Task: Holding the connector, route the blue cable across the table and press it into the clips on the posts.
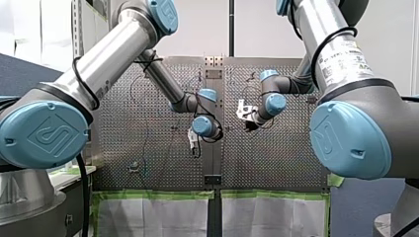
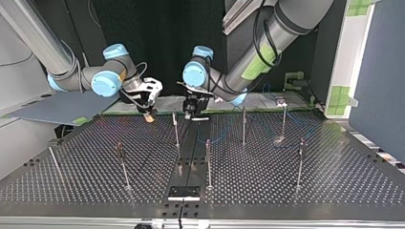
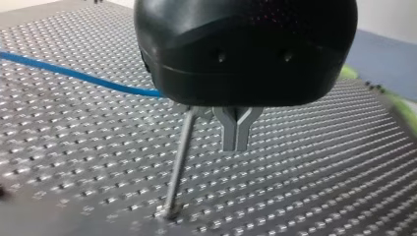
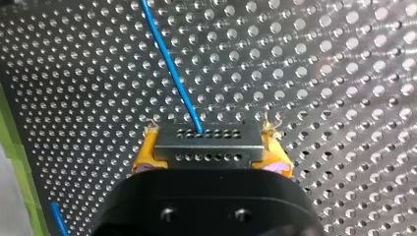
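My right gripper (image 4: 210,156) pinches the connector (image 4: 206,133) on the blue cable (image 4: 169,64); my left gripper (image 3: 236,141), pressed together, hangs beside a post (image 3: 178,164).

The perforated table (image 2: 95,167) filled the lower half of the top view. Thin posts (image 2: 208,162) stood upright on it (well apart from one another), with a black plate (image 2: 184,192) at bottom centre.

Dim top view, bright front view, glints across the perforated table (image 3: 319,162)
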